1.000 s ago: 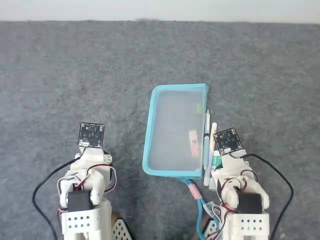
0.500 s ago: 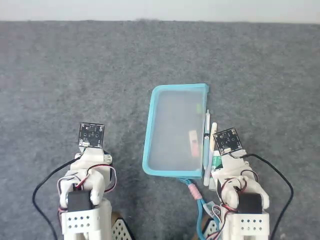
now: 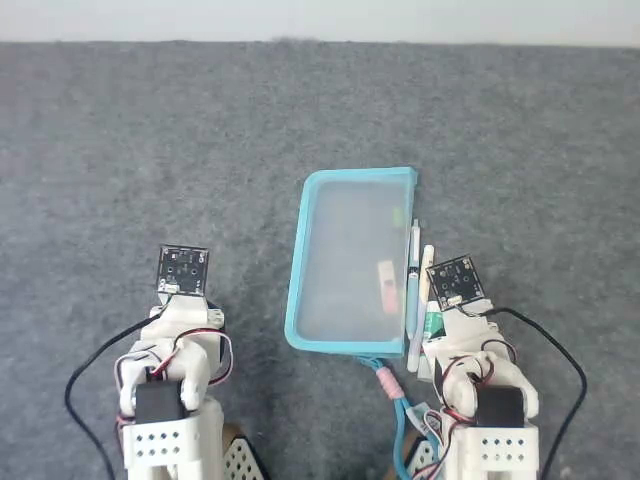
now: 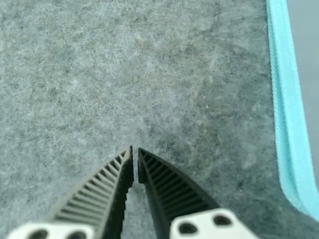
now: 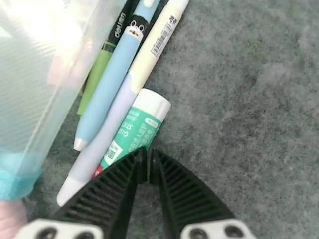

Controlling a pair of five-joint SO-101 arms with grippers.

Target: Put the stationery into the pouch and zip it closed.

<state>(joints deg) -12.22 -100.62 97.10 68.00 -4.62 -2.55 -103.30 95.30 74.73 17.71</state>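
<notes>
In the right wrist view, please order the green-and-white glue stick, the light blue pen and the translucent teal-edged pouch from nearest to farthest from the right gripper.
1. The green-and-white glue stick, right at the tips of the right gripper.
2. The light blue pen, lying just past the glue stick.
3. The translucent teal-edged pouch, beyond the pen, farthest.

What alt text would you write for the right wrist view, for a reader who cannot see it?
The right gripper, shut, has its tips beside the middle of a green-and-white glue stick on grey felt. Beside the glue stick lie a cream pen, a blue penguin pen and a green pen, alongside a translucent teal-edged pouch.
</notes>
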